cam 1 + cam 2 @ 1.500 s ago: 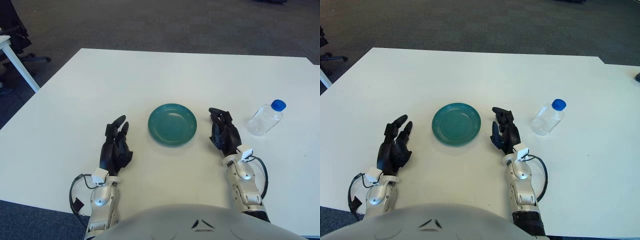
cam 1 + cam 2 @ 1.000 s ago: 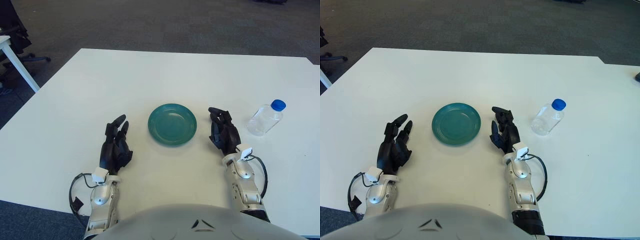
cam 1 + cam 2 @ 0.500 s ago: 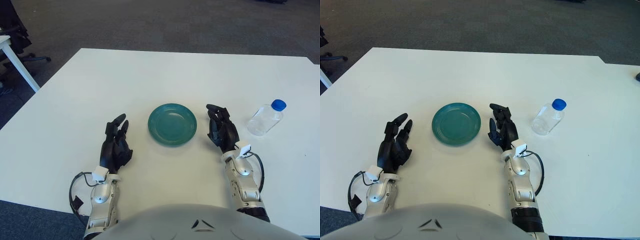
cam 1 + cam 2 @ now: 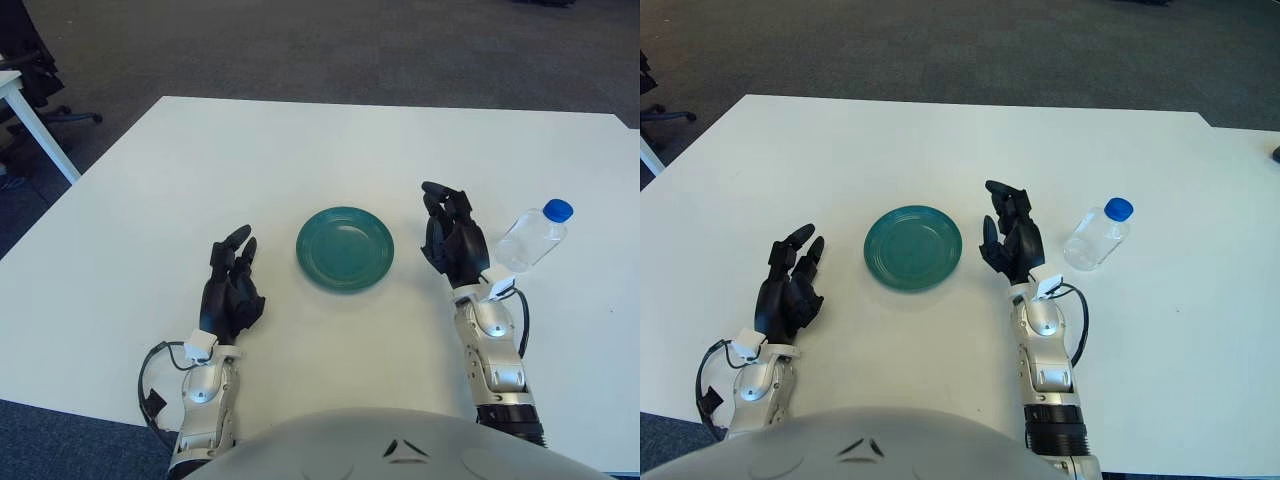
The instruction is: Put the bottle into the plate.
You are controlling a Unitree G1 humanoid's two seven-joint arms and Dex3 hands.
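My right hand [image 4: 452, 243] is raised over the white table [image 4: 300, 160], between the round teal ceramic plate [image 4: 345, 248] and the clear plastic bottle with a blue screw cap [image 4: 528, 237]. Its dark fingers [image 4: 440, 205] are loosely opened and point away from me, slightly curved at the tips, and they hold nothing. The hand is near the bottle but apart from it; a strip of bare table shows between my knuckles and the bottle's side. The plate's right rim is just beside the hand on the other side, not touching it.

The bottle is on the table well to the right of the plate, leaning so that its blue cap [image 4: 1119, 208] points up and away to the right. Whether it lies flat or stands tilted I cannot tell. It looks see-through.

The plate sits flat near the middle of the table in front of me, with nothing in it.

My left hand [image 4: 231, 292] shows to the left of the plate, well apart from it, with its fingers [image 4: 800, 240] relaxed, slightly spread and pointing forward, gripping nothing. A black cable [image 4: 155, 385] loops beside its silver wrist.
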